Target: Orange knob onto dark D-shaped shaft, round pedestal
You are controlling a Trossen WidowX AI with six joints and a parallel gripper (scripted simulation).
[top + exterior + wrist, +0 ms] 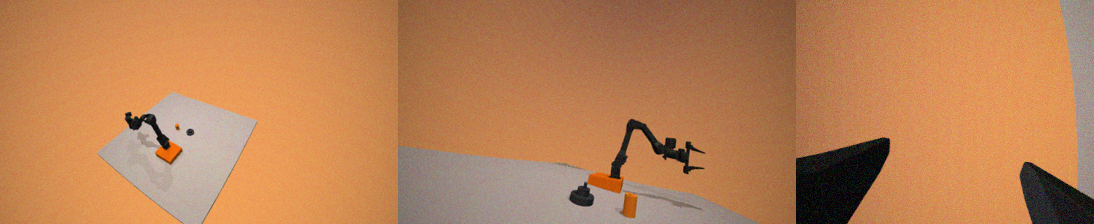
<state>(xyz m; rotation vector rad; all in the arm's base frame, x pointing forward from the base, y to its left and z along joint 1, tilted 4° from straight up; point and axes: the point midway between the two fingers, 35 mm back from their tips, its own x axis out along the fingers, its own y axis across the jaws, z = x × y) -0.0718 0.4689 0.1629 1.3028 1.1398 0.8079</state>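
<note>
The orange knob (pixel 177 127) (pixel 630 206) stands upright on the grey mat, apart from the pedestal. The round dark pedestal (pixel 190 132) (pixel 582 198) stands on the mat beside it, with the thin shaft (pixel 585 184) pointing up from its top. The shaft's flat side cannot be made out. My gripper (pixel 704 160) (pixel 955 157) is open with nothing between its fingers. It is held up in the air, well away from the knob and the pedestal. Neither the knob nor the pedestal shows in the wrist view.
The orange base block (pixel 169 153) (pixel 605 183) carries the arm on the grey mat (pixel 219 146) (pixel 489 190). In the exterior view it stands behind the knob and pedestal. An orange floor (pixel 311 73) surrounds the mat.
</note>
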